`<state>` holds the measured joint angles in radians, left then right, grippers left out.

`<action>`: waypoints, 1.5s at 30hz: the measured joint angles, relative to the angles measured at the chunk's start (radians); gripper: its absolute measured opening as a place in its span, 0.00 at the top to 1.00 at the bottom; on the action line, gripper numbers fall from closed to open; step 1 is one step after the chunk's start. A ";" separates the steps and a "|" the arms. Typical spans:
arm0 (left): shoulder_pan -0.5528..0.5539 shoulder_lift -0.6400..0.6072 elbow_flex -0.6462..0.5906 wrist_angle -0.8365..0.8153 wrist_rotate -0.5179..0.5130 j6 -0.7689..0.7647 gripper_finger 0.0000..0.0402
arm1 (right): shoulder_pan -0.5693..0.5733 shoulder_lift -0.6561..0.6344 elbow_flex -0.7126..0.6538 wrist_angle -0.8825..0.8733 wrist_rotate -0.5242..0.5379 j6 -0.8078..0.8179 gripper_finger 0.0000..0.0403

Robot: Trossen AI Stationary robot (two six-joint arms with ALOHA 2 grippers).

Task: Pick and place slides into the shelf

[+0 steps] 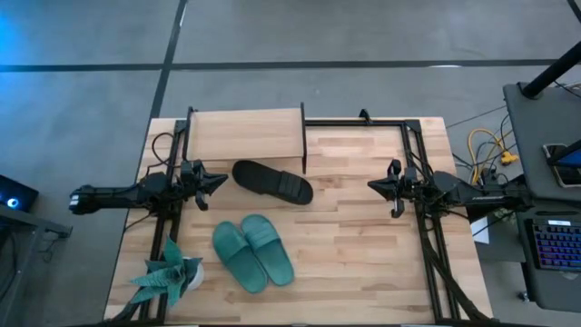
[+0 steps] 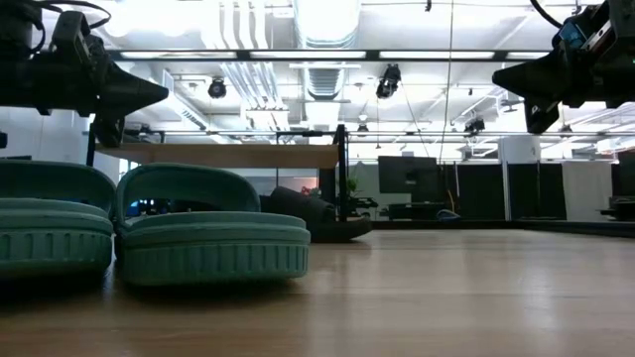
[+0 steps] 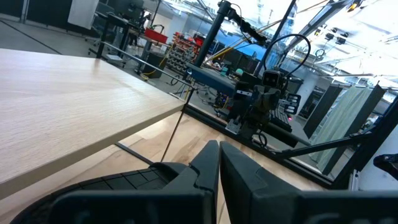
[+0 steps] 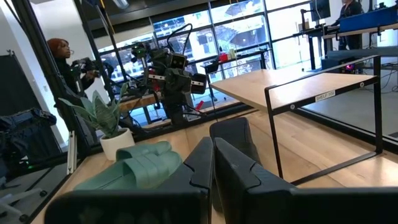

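From overhead, I see my left claw (image 1: pixel 218 181) hovering with its fingers pressed together and holding nothing, just beside the heel end of a single black slide (image 1: pixel 272 182) that lies flat on the desk (image 1: pixel 363 263). The shelf (image 1: pixel 247 134) stands just beyond that slide, at the desk's far edge. The teal-green pair (image 1: pixel 253 253) lies side by side, touching, nearer the front edge than the left claw, with a potted plant (image 1: pixel 169 275) next to it at the corner. My right claw (image 1: pixel 374 184) hangs across the desk, well apart from every slide, fingers likewise closed and empty.

At desk height, the teal-green pair (image 2: pixel 149 238) fills the foreground, and the black slide (image 2: pixel 313 218) rests behind it beside the shelf's (image 2: pixel 238 156) black leg. Both arms hang above the surface, the left claw (image 2: pixel 159 94) behind the green pair and the right claw (image 2: pixel 501 76) high at the other side.

Through the left wrist camera, my left claw's fingers (image 3: pixel 202 171) meet tip to tip beside the shelf's top board (image 3: pixel 74 106).

Through the right wrist camera, the right claw's fingers (image 4: pixel 239 171) also sit closed, pointing toward the black slide (image 4: pixel 233 137), the green pair (image 4: pixel 140 162), the plant (image 4: pixel 106 121) and the shelf (image 4: pixel 311 87); a person (image 4: pixel 62 56) stands far behind.
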<state>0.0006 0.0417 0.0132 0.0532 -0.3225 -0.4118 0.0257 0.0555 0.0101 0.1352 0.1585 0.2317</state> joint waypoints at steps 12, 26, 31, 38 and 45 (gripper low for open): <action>0.000 0.000 0.000 0.000 0.000 0.000 1.00 | 0.000 0.000 0.000 0.000 0.000 0.000 0.98; 0.000 0.000 0.000 0.000 0.000 0.000 1.00 | 0.000 0.000 0.000 0.000 0.000 0.000 0.98; 0.000 0.000 0.000 0.000 0.000 0.000 1.00 | 0.000 0.000 0.000 0.000 0.000 0.000 0.98; 0.000 0.000 0.000 0.000 0.000 0.000 1.00 | 0.000 0.000 0.000 0.000 0.000 0.000 0.98; 0.000 0.000 0.000 0.000 0.000 0.000 1.00 | 0.000 0.000 0.000 0.008 0.000 -0.166 0.98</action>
<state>0.0006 0.0414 0.0132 0.0536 -0.3225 -0.4116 0.0257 0.0555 0.0099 0.1430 0.1585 0.0659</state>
